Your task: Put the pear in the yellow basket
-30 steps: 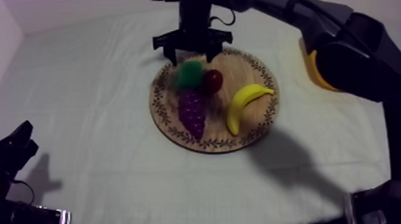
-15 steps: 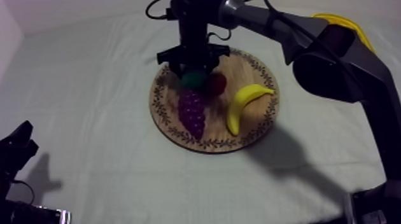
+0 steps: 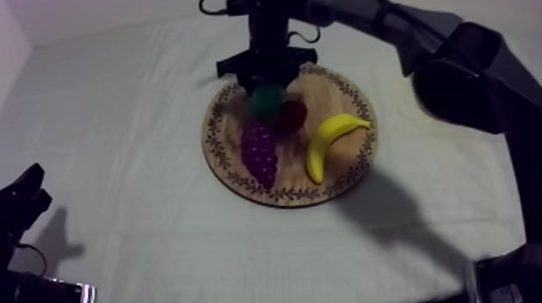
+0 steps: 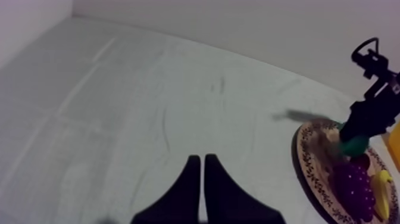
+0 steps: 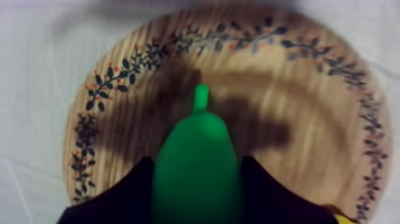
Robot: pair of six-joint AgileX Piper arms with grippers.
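Near left corner of the cloth-covered bench [image 3: 110,124]: the left jaws are pressed together on nothing and parked well away from everything, so no trouble there imo. Further in, the round wooden board with the patterned rim [image 3: 348,172] has the purple bunch of toy grapes [image 3: 260,152] and the yellow toy banana [image 3: 330,141] on its near half. Behind those sits the small red fruit [image 3: 293,114]. Just past that, on the board's far-left part, is the green toy pear [image 5: 196,170], with the right jaws closed round its fat body from both sides and the stem poking out ahead. Can't tell if it's clear of the wood yet. My worry is the shape: it looks smooth and tapered, so a light squeeze could let it squirt out on the way to the yellow basket. The grapes and red fruit are also right beside it, so a low or sideways exit could knock them around.
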